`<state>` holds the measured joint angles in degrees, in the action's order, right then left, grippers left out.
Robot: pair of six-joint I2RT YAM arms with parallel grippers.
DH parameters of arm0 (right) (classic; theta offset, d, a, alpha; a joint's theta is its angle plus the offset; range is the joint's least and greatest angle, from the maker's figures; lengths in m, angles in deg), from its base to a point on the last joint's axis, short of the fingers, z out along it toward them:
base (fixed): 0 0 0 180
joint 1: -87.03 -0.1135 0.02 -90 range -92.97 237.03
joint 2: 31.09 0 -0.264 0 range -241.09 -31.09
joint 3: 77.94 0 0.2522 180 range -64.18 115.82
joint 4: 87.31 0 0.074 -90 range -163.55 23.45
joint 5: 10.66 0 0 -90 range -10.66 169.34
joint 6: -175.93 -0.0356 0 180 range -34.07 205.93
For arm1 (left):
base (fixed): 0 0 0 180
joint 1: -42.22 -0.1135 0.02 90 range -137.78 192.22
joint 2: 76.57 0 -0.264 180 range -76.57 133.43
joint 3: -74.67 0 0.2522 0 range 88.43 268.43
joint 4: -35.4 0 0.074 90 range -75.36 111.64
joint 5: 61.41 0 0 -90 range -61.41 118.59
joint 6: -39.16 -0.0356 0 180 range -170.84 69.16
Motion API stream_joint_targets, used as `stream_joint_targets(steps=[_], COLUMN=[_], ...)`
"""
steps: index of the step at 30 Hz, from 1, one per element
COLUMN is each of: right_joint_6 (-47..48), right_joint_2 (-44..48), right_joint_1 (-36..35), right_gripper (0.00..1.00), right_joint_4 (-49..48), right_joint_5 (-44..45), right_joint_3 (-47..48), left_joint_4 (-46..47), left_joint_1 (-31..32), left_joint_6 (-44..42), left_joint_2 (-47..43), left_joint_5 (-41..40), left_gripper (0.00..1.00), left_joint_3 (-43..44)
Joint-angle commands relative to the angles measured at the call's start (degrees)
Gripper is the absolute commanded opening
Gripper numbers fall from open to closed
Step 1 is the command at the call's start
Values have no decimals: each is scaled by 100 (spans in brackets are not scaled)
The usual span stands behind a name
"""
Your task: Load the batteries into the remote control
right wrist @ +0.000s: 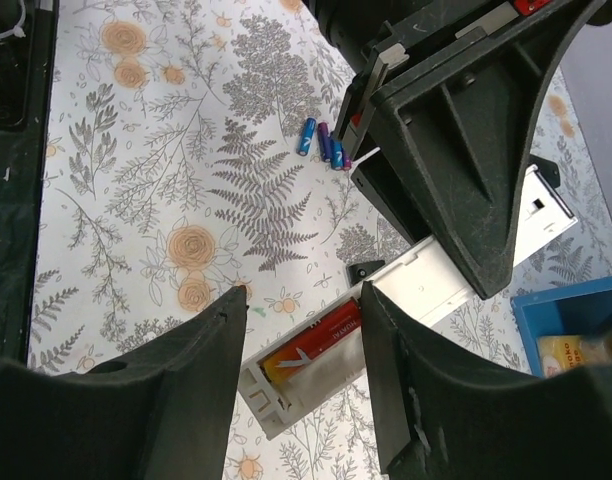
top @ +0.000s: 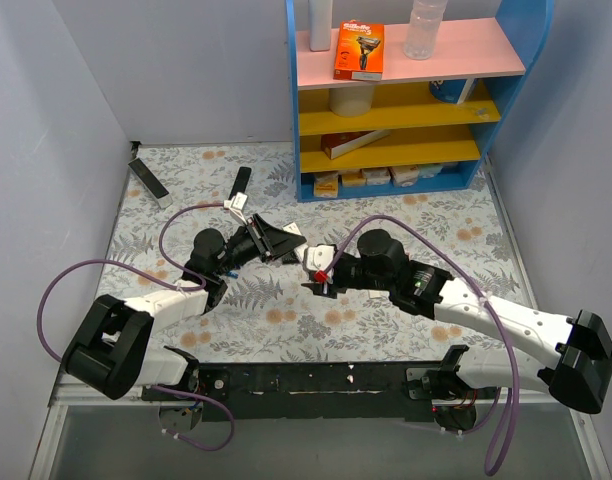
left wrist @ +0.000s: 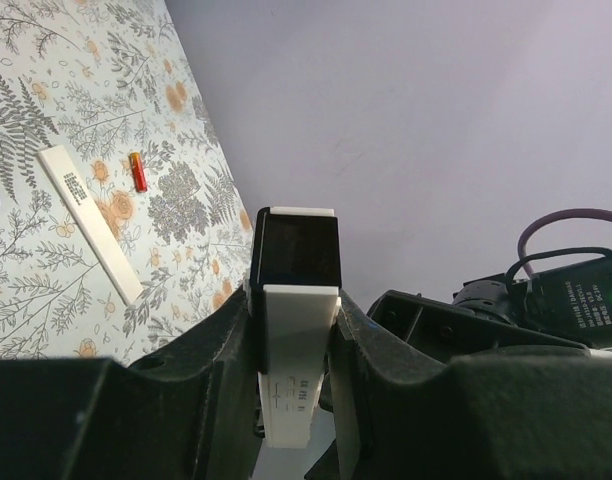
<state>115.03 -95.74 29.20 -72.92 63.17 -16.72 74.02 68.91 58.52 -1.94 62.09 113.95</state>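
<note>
Right wrist view had the remote control running on a slant from the lower left of the frame to the upper right, with its open battery bay at the lower-left end, facing up at the camera. One of the batteries, red, lay in that bay with its length along the remote's. My right gripper stood with its fingers apart, one on each side of the bay. A gap showed between the cell and the left-hand finger, so I judged nothing was pinched. My left gripper was clamped on the remote control across its narrow width. In the left wrist view the bar stuck straight up out of the jaws toward the top of the frame. The second battery lay on the desk at the upper left of that view, near the back cover, and both were well apart from the remote control. I judged the cells light, hard and smooth, apt to roll or slip, and best taken across the barrel at mid-length. The remote control seemed a light, stiff plastic shell, and a hold on its long edges left the bay clear.
</note>
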Motion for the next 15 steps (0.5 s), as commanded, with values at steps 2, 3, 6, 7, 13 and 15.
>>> stream_joint_targets(steps=[2,3,6,7,13,15], right_joint_6=[-344,-283,-125,-2,350,429], right_joint_2=[-233,-224,-259,-268,-453,-523], right_joint_1=[-71,-71,-80,-89,-247,-334], right_gripper=[57,57,58,59,60,60], right_joint_4=[641,632,641,667,781,773], right_joint_5=[69,122,297,359,763,930], right_joint_3=[-606,-650,-782,-791,-747,-738], left_joint_4=[1336,1415,1477,1451,1161,1152], left_joint_1=[20,20,28,20,28,20], left_joint_6=[1270,1341,1587,1623,2097,2247], left_joint_2=[-168,-133,-133,-142,-265,-291], left_joint_5=[-168,-168,-203,-212,-589,-800], left_gripper=[0,0,0,0,0,0], left_joint_3=[173,182,208,217,147,103])
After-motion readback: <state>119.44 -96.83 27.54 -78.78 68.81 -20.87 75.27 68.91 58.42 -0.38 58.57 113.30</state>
